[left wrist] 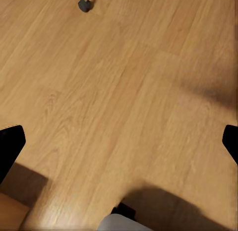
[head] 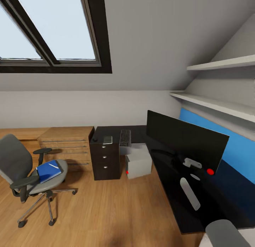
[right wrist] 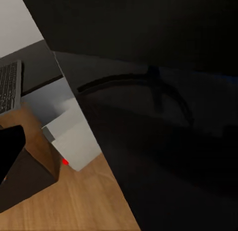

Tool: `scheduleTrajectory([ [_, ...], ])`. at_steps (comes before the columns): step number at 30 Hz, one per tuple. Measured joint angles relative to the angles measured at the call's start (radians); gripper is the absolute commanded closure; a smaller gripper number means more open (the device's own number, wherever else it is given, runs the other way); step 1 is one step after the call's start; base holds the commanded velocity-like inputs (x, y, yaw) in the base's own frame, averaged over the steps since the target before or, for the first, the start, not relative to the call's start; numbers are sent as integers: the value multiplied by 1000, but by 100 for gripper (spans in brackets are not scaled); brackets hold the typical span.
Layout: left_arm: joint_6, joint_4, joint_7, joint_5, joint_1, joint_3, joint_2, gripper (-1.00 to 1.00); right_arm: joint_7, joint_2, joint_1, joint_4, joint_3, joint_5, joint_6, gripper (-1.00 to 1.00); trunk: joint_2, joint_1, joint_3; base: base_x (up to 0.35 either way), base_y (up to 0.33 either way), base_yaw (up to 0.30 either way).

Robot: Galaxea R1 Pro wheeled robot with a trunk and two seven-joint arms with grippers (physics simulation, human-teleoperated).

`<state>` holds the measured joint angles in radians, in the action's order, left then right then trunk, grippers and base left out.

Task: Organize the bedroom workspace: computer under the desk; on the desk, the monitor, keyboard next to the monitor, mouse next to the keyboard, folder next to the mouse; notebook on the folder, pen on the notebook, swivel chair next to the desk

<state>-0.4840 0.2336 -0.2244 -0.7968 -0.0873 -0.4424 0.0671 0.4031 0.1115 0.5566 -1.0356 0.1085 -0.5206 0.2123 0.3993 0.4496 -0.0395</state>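
Wood flooring separates me from the flat bright-blue folder [head: 49,171] on the grey swivel chair [head: 21,169], left of the glossy black counter [head: 198,201]; my left hand [left wrist: 119,142], fingers spread and empty, is nearer; right hand's state I cannot tell.

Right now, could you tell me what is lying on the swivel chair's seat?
The blue folder lies on the swivel chair, with a thin white pen on it. Anything beneath the folder is covered.

Black L-shaped counter [head: 170,190] and the wood floor [head: 106,211] beside it.
The counter carries the monitor [head: 186,137] on its long wing, with the keyboard [head: 125,137], a small black mouse [head: 94,139] and a grey notebook [head: 107,139] on the short wing above the drawers. On the floor stand the computer [head: 139,164], tucked at the counter's inner corner, and the swivel chair [head: 28,172], well apart from the counter.
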Motion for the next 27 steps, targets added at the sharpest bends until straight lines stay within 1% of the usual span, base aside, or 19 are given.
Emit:
scheduleTrajectory([
  [4,0,0,0,0,0,2,1,-100,-2,26,0,-1,-21,0,1,-100,0,0,0,0,-314,0],
  [8,0,0,0,-1,0,4,2,-100,-3,54,0,-2,-55,1,1,-100,0,0,0,0,-314,0],
  [13,0,0,0,-1,0,5,4,-100,-2,79,0,-2,-76,0,1,-100,0,0,0,0,-314,0],
  [14,0,0,0,-1,0,6,4,-100,-2,89,0,-1,-82,0,1,-100,0,0,0,0,-311,0],
  [19,0,0,0,-3,0,8,6,-100,-1,112,0,0,-93,0,-1,-100,0,0,0,0,-289,0],
  [23,-1,0,-1,-4,0,9,7,-100,0,130,0,1,-102,0,-2,-100,0,0,0,0,-174,0],
  [25,-2,0,-1,-4,0,9,7,-100,-2,142,0,5,-125,2,-1,-100,0,0,0,0,-46,0],
  [26,-3,0,-1,-5,0,9,8,-100,-6,149,0,14,-156,5,-1,-100,0,0,0,0,-22,0],
  [27,-3,0,-1,-5,0,10,8,-100,-7,151,0,20,-165,5,-1,-100,0,0,0,0,-17,0],
])
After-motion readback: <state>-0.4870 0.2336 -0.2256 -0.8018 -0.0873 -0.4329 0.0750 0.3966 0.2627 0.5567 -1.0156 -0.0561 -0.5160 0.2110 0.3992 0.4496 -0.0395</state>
